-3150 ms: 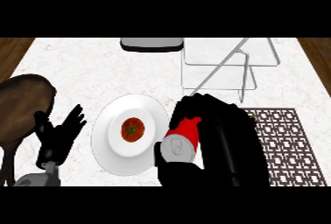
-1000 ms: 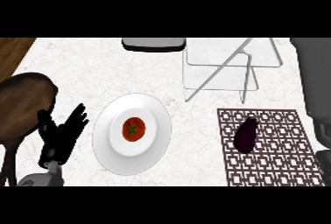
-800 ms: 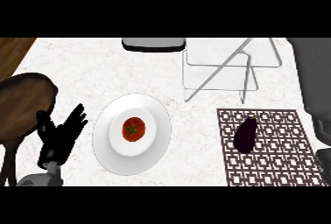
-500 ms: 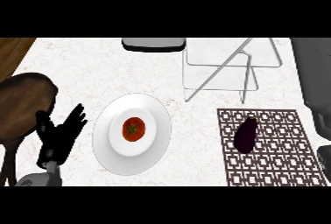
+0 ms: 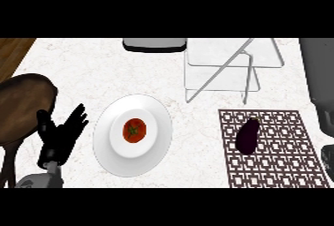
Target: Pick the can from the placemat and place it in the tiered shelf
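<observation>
No can shows anywhere in the head view. On the patterned placemat (image 5: 287, 163) at the right lies a dark purple eggplant (image 5: 246, 136). The tiered shelf (image 5: 225, 70), a pale wire frame, stands behind the mat with nothing visible on it. My left hand (image 5: 61, 139) rests open at the lower left, fingers up, beside the plate and holding nothing. A grey shape (image 5: 318, 79) runs along the right edge; my right hand itself is out of view.
A white plate (image 5: 111, 154) with a red tomato (image 5: 134, 130) on it sits left of centre. A round brown wooden piece (image 5: 23, 106) lies at the far left. A dark grey object (image 5: 154, 44) stands at the back edge.
Three seconds ago my right hand held a red and white can between the plate and the mat; hand and can have left the view, uncovering the eggplant. Over the last second only the grey shape at the right edge moved, a little to the right.
</observation>
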### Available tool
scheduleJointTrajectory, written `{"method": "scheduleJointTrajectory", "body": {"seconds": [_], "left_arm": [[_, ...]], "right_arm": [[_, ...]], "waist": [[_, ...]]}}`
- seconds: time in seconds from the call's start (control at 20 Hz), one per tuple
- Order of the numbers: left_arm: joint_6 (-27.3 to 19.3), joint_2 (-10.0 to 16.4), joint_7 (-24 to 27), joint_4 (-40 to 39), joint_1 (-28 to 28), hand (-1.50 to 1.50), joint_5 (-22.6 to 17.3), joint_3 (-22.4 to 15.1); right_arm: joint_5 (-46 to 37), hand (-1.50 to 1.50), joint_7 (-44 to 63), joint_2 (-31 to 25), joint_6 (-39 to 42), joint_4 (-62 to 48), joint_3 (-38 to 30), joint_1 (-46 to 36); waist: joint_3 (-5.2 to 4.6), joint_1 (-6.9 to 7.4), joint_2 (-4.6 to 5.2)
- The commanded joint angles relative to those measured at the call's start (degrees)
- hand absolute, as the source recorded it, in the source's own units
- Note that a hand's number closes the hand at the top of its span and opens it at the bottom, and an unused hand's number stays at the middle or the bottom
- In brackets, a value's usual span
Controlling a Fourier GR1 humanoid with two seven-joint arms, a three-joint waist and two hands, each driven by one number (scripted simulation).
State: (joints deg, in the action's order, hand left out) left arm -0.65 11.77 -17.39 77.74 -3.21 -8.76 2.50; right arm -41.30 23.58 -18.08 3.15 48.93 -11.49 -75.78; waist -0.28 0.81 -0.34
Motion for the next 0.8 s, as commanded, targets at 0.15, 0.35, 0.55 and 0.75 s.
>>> {"method": "scheduleJointTrajectory", "body": {"seconds": [0.15,0.35,0.55,0.75], "left_arm": [[-0.4,-0.44,0.76,1.06,2.27,0.0,0.76,0.0],[0.67,-0.89,3.35,-0.04,2.71,0.0,0.88,-0.11],[-0.96,-1.5,1.36,-2.37,-0.96,0.0,1.59,0.02],[-0.06,-1.24,2.22,-2.66,-0.88,0.0,1.4,0.36]], "right_arm": [[5.34,-1.5,0.49,2.16,-7.04,2.02,-6.02,2.58],[10.12,-1.5,1.95,2.62,-8.13,-0.42,-10.27,-1.64],[14.89,-1.5,2.67,1.16,-10.36,0.19,-15.15,-3.32],[13.75,-1.5,2.43,-1.43,-16.17,1.16,-15.89,-2.75]], "waist": [[0.29,-0.25,0.26],[0.27,0.09,0.41],[0.27,-0.19,0.5],[0.25,-0.3,0.45]]}}
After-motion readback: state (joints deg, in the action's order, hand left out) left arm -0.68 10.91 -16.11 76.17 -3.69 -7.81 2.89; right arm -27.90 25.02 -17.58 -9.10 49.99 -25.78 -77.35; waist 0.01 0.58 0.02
